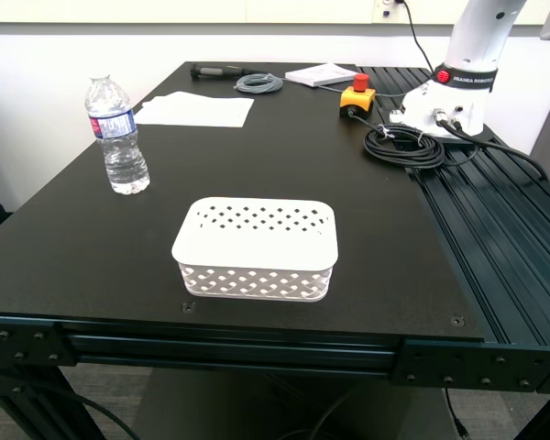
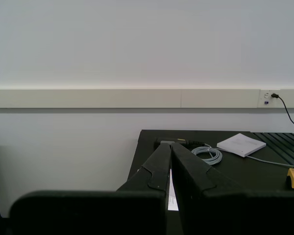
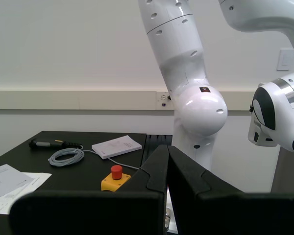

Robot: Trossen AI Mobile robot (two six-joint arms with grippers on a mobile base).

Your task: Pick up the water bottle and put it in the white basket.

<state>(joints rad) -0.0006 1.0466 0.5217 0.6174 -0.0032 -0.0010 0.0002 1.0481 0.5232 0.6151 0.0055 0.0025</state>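
The water bottle [image 1: 117, 136] stands upright on the black table [image 1: 92, 238] at the exterior view's left, white cap on and blue label around its upper part. The white basket [image 1: 257, 247] sits near the table's front edge, to the bottle's right and closer to the camera; its open top is uppermost, with diamond holes in its sides. My first gripper [image 2: 170, 147] and my second gripper [image 3: 167, 149] each show only in their own wrist view, fingers pressed together with nothing between them. Neither wrist view shows the bottle or basket. The lower part of one arm of mine shows in the exterior view.
White paper sheets [image 1: 197, 110], a grey cable coil [image 1: 258, 83], a black tool [image 1: 215, 71], a white booklet [image 1: 321, 75] and a red button on a yellow box [image 1: 357, 94] lie at the back. The base of one of my white arms and black cables [image 1: 403, 147] stand at the back right.
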